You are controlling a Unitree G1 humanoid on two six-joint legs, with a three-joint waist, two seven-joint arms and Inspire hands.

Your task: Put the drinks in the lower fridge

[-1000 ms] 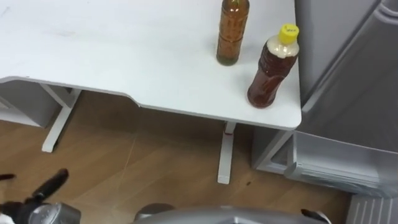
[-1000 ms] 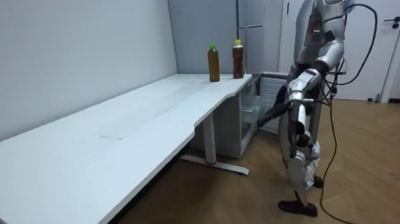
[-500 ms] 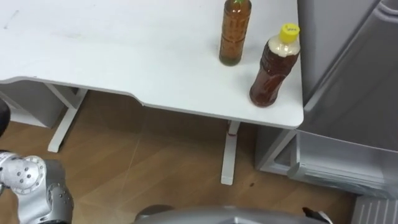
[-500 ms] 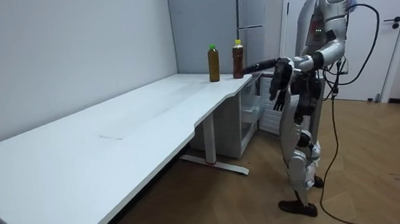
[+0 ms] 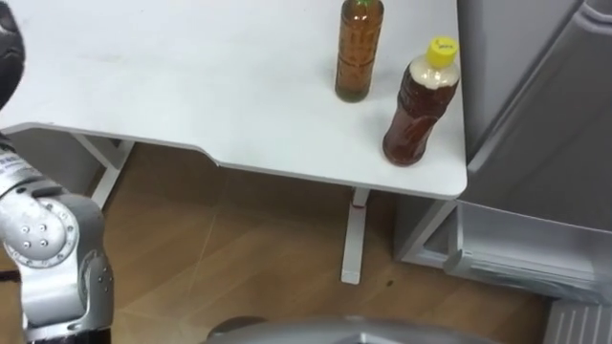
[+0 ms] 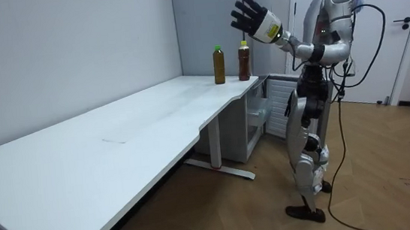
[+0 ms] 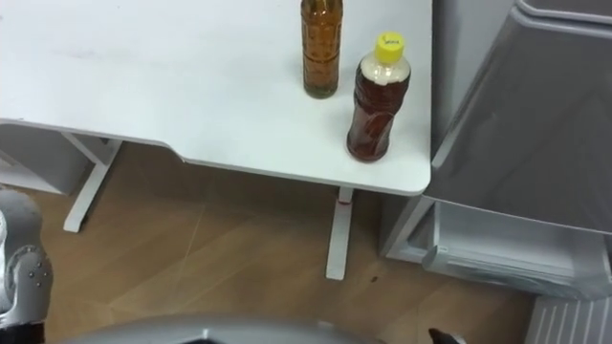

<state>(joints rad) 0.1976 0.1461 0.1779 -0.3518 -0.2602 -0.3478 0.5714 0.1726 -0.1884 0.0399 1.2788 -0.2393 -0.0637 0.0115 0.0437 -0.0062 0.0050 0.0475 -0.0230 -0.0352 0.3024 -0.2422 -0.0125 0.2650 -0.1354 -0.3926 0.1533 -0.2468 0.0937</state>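
Table (image 5: 191, 76) was plain white, legs white too. Yellow-capped bottle (image 5: 419, 107) held dark reddish-brown drink, paler band just under the cap. Green-capped bottle (image 6: 218, 67) held amber-brown drink behind a brownish label with fine print. Fridge (image 5: 535, 124) was flat grey, with a lighter grey drawer front low down. Floor (image 5: 268, 258) was mid-brown wood with plank lines and a faint grain. Wall (image 6: 71, 60) was pale grey, no pattern. Left hand (image 6: 250, 14) had black fingers and a white cuff with a small yellow mark; the forearm was silver-grey.
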